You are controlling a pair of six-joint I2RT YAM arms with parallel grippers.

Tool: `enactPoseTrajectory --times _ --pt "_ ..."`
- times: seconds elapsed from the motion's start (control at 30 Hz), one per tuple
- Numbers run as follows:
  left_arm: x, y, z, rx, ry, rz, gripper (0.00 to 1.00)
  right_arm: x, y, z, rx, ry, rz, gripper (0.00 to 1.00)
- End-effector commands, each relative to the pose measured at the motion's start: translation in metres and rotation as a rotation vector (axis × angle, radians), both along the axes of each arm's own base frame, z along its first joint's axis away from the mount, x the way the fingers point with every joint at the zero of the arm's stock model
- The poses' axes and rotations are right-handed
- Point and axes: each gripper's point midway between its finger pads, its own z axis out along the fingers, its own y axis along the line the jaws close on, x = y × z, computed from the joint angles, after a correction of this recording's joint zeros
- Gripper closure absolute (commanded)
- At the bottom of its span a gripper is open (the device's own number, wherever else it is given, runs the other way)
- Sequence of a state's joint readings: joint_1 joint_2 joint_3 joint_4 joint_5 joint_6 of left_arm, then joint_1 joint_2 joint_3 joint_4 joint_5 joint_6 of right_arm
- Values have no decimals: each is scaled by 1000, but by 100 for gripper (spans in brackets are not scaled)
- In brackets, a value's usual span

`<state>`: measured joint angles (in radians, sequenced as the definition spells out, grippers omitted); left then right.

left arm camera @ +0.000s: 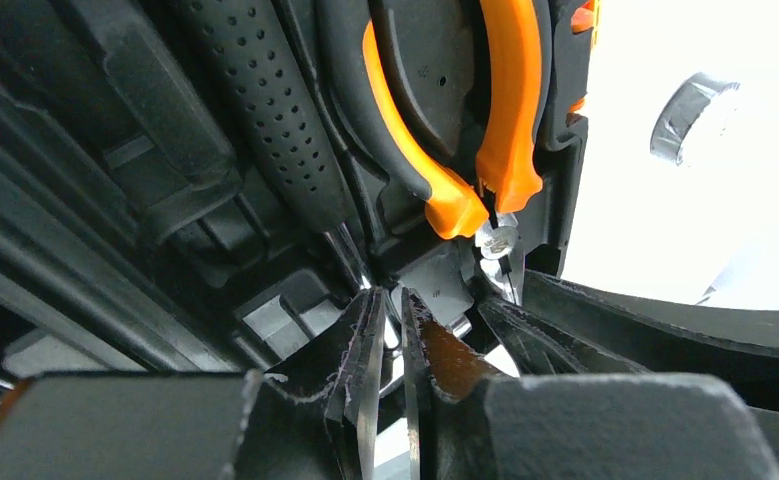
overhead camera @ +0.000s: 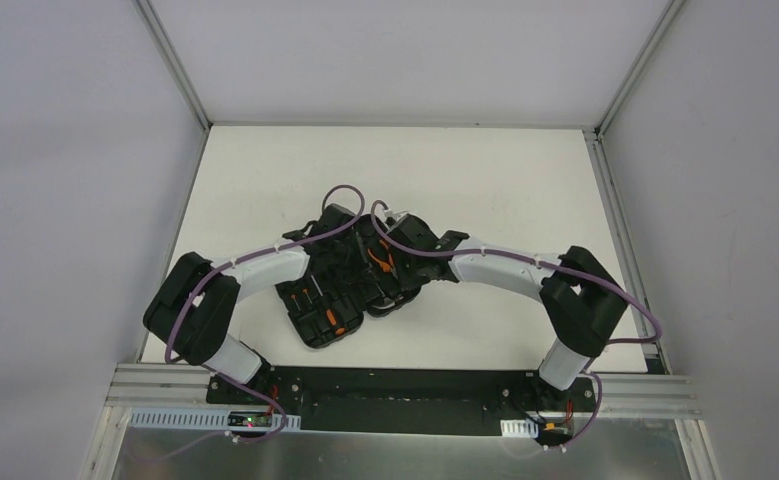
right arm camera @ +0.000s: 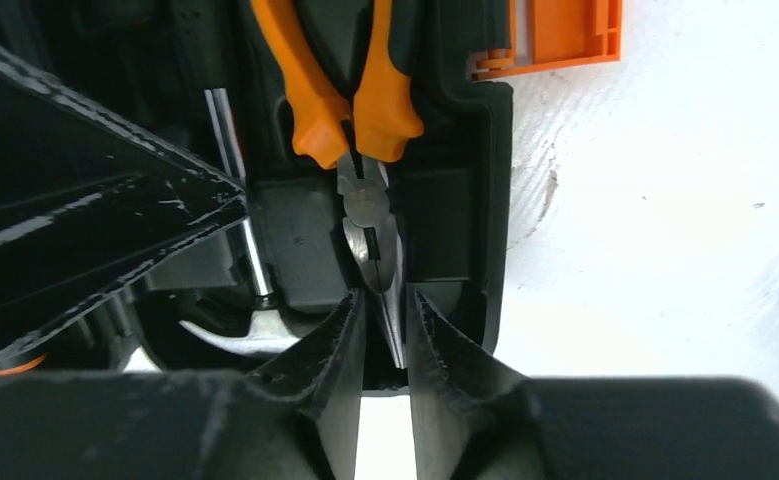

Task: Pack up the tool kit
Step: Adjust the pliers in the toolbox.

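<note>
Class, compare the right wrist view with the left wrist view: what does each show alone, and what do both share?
Right wrist only: the pointed metal nose of the pliers, its tip between the fingers of the right gripper. Left wrist only: a black dimpled handle beside the pliers. Both: the pliers' orange handles, lying in the black case.

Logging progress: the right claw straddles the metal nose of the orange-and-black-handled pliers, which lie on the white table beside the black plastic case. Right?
No: the right wrist view shows the orange-and-black-handled pliers lying in a slot inside the black plastic case, not on the white table. The right claw does straddle their nose.
</note>
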<state>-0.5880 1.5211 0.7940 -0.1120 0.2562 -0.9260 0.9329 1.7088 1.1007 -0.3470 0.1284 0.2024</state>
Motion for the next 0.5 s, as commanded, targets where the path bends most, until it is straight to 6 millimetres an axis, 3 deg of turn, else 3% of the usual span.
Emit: enactPoseTrajectory --times 0.0,0.13,0.47 --pt "-21 11 -2 41 47 -26 86 4 15 34 165 27 -55 83" --pt "-22 12 -1 40 45 -22 86 13 8 25 182 77 -142 92" --pt "-24 17 3 48 29 -15 86 -3 -1 -24 122 226 -233 93"
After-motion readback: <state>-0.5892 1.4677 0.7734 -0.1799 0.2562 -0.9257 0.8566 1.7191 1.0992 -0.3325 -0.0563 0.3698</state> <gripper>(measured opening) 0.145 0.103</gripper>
